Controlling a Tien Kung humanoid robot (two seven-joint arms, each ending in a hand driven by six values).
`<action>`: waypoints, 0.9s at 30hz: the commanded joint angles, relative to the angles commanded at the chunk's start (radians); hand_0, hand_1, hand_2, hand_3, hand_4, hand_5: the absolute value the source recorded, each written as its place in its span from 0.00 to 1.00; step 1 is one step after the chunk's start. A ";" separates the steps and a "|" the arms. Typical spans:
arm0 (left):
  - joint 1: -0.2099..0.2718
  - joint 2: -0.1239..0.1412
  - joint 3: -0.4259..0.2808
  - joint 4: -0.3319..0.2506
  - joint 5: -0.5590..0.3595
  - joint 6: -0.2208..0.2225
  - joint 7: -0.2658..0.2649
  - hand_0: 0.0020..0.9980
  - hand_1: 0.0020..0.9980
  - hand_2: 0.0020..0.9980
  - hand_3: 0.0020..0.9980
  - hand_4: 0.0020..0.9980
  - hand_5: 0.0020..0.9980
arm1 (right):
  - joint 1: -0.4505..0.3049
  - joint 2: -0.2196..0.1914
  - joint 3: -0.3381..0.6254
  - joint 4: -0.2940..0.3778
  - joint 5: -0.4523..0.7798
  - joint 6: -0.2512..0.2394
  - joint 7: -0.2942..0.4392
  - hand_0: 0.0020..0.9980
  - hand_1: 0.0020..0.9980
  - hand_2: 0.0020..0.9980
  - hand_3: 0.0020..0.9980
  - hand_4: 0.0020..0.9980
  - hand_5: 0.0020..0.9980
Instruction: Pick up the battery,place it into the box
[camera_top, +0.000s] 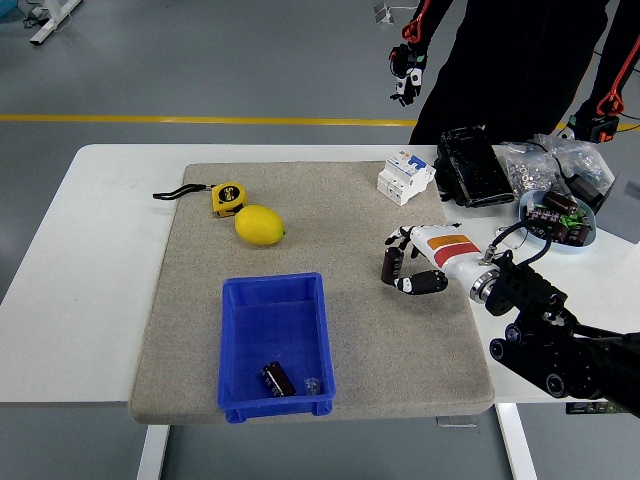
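Note:
A dark cylindrical battery (392, 267) stands upright on the grey mat (330, 210), right of centre. My right hand (408, 264) reaches in from the right and is open around it: fingers (398, 239) curl over its far side and the thumb (421, 284) is on the near side. The battery still rests on the mat. The blue box (238, 340) sits at the mat's front, left of the hand. A second dark battery (277, 379) lies inside it near the front wall. My left arm is out of view.
A lemon (260, 225) and a yellow tape measure (226, 198) lie on the mat's far left. A white circuit breaker (405, 177), a black case (473, 166), bagged parts (545, 163) and a bowl of components (558, 222) crowd the back right. A person (520, 60) stands behind the table.

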 joint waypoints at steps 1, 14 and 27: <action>-0.001 0.000 -0.001 0.000 0.002 0.000 0.000 0.66 0.65 0.65 0.58 0.63 0.58 | 0.000 0.000 0.000 0.000 0.002 -0.003 0.001 0.28 0.42 0.54 0.60 0.75 0.27; -0.004 -0.001 -0.003 0.001 0.004 -0.002 0.000 0.66 0.65 0.65 0.58 0.63 0.58 | -0.003 0.003 -0.004 0.004 0.005 -0.012 0.005 0.25 0.39 0.51 0.55 0.71 0.28; -0.007 0.000 -0.008 0.000 0.014 -0.005 0.001 0.66 0.65 0.65 0.58 0.63 0.58 | 0.000 0.002 -0.004 0.003 0.019 -0.016 0.013 0.22 0.38 0.49 0.53 0.68 0.28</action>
